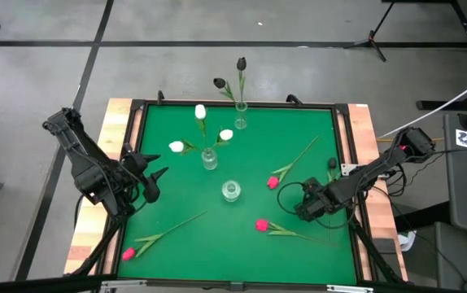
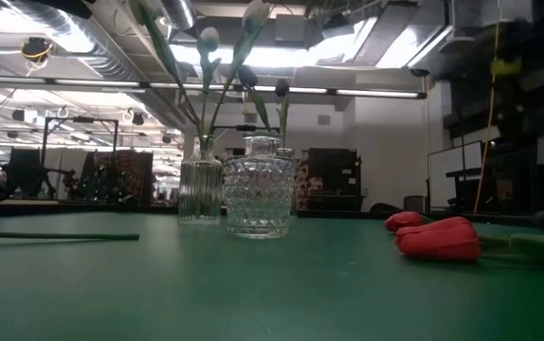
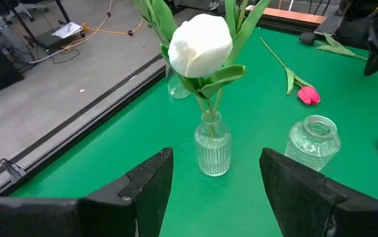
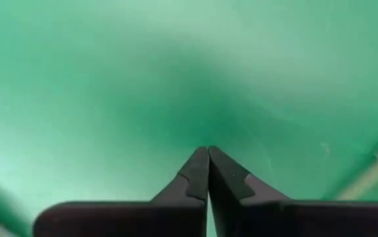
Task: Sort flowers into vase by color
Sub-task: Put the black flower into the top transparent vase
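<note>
While your right gripper (image 4: 208, 158) sits clenched on nothing over green mat (image 1: 298, 130), reopen it (left (image 3: 215, 191) waits, spread) before lowering onto a pink tulip's (image 1: 261, 225) stem.

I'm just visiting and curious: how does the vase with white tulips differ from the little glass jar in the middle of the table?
The vase with white tulips holds three flowers; the middle jar holds none. In the left wrist view, the vase is slim with upright ribs, while the jar is rounder and squatter. Both are clear glass, standing upright on the green mat.
</note>
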Robot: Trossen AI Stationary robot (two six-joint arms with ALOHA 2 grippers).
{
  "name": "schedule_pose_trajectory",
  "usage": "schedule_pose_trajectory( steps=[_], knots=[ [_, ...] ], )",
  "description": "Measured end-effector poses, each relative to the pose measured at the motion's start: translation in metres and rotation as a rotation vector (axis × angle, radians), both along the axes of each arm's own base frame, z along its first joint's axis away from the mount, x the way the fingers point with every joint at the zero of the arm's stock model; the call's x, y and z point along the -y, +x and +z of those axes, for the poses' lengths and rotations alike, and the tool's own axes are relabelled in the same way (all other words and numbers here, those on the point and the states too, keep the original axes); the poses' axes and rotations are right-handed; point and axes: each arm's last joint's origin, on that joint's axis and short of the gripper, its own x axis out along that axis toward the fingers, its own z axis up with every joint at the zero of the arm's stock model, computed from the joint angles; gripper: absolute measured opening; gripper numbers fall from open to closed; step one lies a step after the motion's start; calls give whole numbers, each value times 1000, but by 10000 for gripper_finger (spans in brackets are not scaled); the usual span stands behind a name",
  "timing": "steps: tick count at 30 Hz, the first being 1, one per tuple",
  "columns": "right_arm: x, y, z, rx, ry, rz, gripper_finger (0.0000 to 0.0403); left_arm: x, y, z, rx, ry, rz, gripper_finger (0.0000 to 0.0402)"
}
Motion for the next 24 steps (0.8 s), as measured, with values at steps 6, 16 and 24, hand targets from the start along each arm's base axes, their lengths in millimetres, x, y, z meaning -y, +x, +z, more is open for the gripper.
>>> schedule_pose_trajectory(
  steps=[6, 16, 24],
  knots=[
    [0, 2, 22, -55, -65, 62, 32, 0, 0, 0, 0, 1, 0, 223],
    [6, -14, 25, -285, -72, 63, 113, 0, 0, 0, 1, -1, 2, 223],
    [4, -15, 4, -413, -62, 40, 215, 0, 0, 0, 1, -2, 2, 224]
  ],
)
